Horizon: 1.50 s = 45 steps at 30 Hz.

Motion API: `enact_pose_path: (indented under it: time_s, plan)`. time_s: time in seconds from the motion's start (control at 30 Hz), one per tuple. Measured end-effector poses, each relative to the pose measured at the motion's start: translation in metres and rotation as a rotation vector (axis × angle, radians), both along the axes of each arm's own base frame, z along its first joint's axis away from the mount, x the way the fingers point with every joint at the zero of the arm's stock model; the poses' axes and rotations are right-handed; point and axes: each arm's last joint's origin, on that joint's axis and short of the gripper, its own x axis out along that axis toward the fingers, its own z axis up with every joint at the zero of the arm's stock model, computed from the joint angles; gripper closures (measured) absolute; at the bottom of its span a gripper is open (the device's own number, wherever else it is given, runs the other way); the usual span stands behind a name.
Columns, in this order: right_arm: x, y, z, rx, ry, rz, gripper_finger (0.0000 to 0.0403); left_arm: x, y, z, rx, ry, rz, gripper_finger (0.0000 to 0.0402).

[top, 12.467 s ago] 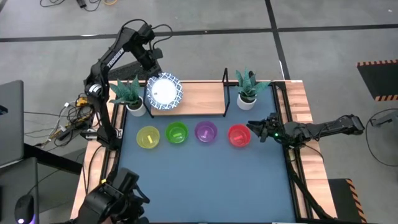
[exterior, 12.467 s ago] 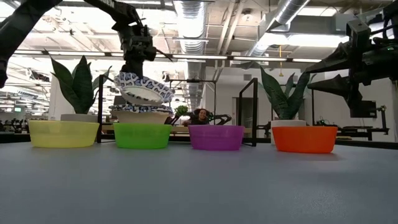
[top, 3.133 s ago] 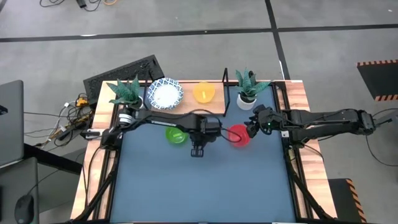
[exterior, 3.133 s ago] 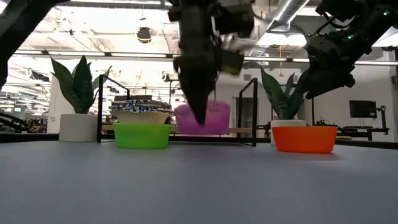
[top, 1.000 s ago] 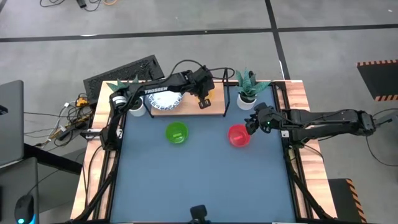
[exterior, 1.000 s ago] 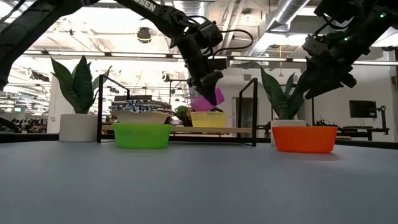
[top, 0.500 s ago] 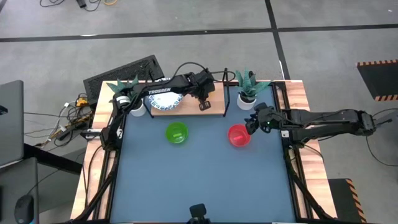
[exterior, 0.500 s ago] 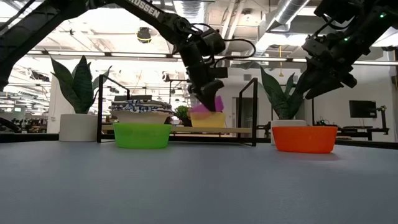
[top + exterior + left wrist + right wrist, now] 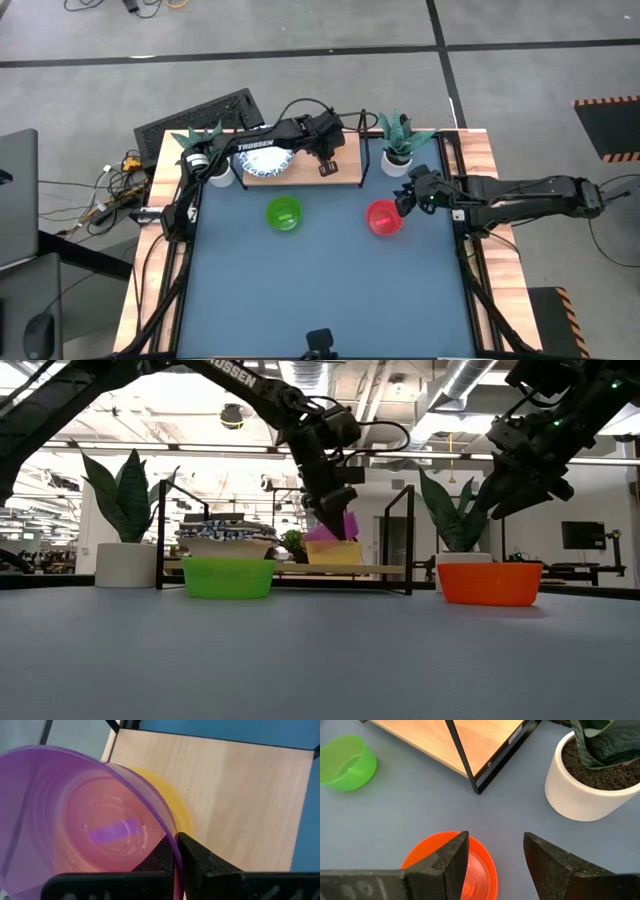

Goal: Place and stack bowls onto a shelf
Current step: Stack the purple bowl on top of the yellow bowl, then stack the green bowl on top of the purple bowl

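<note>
My left gripper (image 9: 326, 510) reaches over the shelf (image 9: 290, 568) and is shut on the purple bowl (image 9: 75, 820), which sits tilted in the yellow bowl (image 9: 335, 553) on the wooden board (image 9: 240, 795). A stack of white patterned bowls (image 9: 262, 160) rests on the shelf's left part. The green bowl (image 9: 284, 214) and the red bowl (image 9: 383, 218) stand on the blue tabletop. My right gripper (image 9: 495, 851) is open and hovers above the red bowl's (image 9: 470, 870) right side, touching nothing. My left gripper pinches the purple bowl's rim (image 9: 169, 837), one finger (image 9: 157, 857) inside the bowl and the other finger (image 9: 200, 860) outside. The fingers come from above, pointing down. The bowl is tilted, with its lower part inside the yellow bowl (image 9: 177, 807).
Two white plant pots stand at the shelf's ends, one at the left (image 9: 212, 170) and one at the right (image 9: 590, 785) close to my right gripper. The shelf's black frame posts (image 9: 408, 540) rise beside the yellow bowl. Open blue tabletop (image 9: 330, 290) lies toward the near edge.
My left gripper has moved down over the shelf with the purple bowl, which has gone from above the yellow bowl to partly inside it, still tilted. In the last half second it has kept nearly still.
</note>
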Motion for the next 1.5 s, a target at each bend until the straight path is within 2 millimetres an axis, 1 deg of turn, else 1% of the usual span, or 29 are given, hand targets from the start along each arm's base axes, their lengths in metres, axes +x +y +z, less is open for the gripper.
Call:
enact_pose_path:
  time_s: [0.13,0.43,0.6,0.87,1.07,1.27,1.5]
  plan:
    - [0.0,0.0,0.0,-0.001,0.003,0.002,0.0188,0.0,-0.001,0.0,0.014,0.011,-0.021,0.0383]
    - [0.0,0.0,0.0,-0.001,0.004,0.002,0.0188,0.001,-0.002,0.0,0.018,0.011,-0.026,0.0303]
    - [0.0,0.0,0.0,0.0,0.004,0.003,0.0188,0.003,-0.007,0.0,0.016,0.008,-0.026,0.0276]
    - [0.0,0.0,0.0,0.001,0.004,0.004,0.0188,0.007,-0.015,0.0,0.059,0.031,-0.027,0.0268]
    - [0.0,0.0,0.0,0.002,0.004,0.004,0.0188,0.007,-0.015,0.002,0.03,0.023,-0.031,0.0268]
    - [0.0,0.0,0.0,-0.001,0.006,0.007,0.0188,0.009,-0.017,0.015,0.013,0.001,-0.056,0.0268]
    - [0.0,0.0,0.0,-0.006,0.01,0.013,0.0188,0.01,-0.016,0.041,0.006,-0.035,-0.07,0.0268]
